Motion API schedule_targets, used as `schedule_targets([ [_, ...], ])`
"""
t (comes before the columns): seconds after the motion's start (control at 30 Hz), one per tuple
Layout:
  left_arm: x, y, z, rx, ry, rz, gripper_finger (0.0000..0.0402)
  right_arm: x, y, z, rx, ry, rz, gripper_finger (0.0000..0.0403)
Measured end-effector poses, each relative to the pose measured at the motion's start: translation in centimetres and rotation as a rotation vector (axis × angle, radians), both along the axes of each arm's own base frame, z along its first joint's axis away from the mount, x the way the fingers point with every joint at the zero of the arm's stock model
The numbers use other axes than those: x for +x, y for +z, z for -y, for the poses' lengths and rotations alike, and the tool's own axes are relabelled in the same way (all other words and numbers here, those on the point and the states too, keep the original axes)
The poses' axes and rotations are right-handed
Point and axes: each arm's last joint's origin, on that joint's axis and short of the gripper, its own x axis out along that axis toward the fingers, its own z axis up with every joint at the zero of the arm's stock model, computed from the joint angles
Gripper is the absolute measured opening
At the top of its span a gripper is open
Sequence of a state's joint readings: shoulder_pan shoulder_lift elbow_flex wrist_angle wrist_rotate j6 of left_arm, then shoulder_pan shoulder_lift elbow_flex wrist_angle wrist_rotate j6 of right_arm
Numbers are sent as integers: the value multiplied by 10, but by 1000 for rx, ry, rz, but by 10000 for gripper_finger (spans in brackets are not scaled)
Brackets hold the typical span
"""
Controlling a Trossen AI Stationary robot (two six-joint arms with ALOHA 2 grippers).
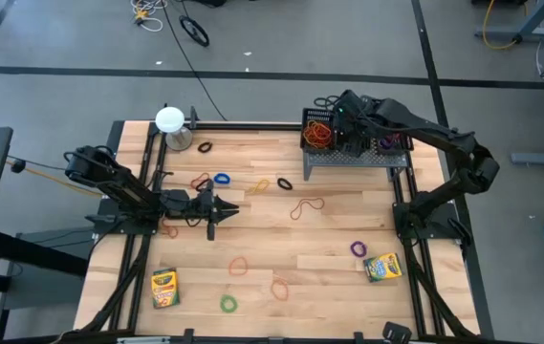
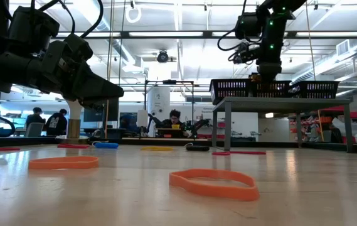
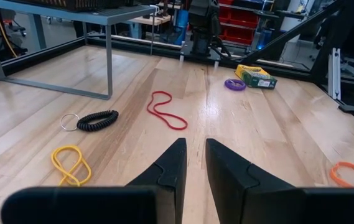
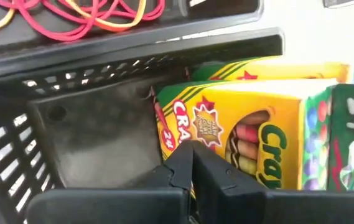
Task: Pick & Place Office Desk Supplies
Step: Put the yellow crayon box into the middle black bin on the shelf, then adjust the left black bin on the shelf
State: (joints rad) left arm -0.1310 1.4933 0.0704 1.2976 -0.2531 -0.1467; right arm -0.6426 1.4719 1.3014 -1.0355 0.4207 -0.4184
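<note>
"24" and "Cra" on crayon box (image 4: pixel 251 130)

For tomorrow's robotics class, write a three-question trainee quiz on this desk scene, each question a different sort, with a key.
1. True or false: the left tool holds a crayon box.
2. Which tool is over the wire-mesh rack: A left, B right?
3. Fill in: the rubber band lying ahead of the left tool is ____.

Key: 1 false, nothing sits between its fingers. 2 B, the right tool is shut beside a crayon box inside the rack. 3 red.
</note>
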Motion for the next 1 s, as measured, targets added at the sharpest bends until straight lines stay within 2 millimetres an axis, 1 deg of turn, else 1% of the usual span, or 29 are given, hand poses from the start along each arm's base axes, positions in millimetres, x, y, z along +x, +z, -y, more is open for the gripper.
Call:
schedule_targets([
  [0.13, 0, 0, 0, 0, 0, 0, 65, 0, 0, -1, 5, -6, -3, 13],
  [0.23, 0, 0, 0, 0, 0, 0, 65, -2, 2, -11, 23, 13, -34, 13],
  [0.33, 0, 0, 0, 0, 0, 0, 65, -4, 12, -23, 2, 43, 0, 13],
  [0.47, 0, 0, 0, 0, 0, 0, 65, -5, 30, -39, -45, 93, 110, 13],
  [0.53, 0, 0, 0, 0, 0, 1, 65, -4, 37, -45, -25, 129, 208, 13],
  [0.63, 0, 0, 0, 0, 0, 1, 65, 3, 41, -50, 36, 190, 316, 13],
  [0.73, 0, 0, 0, -7, 0, 1, 65, 14, 37, -49, 42, 219, 345, 13],
  [0.87, 0, 0, 0, -11, 1, 2, 65, 28, 22, -42, 65, 230, 305, 13],
  [1.0, 0, -1, 0, -10, 1, -6, 65, 36, 8, -36, 88, 241, 248, 13],
])
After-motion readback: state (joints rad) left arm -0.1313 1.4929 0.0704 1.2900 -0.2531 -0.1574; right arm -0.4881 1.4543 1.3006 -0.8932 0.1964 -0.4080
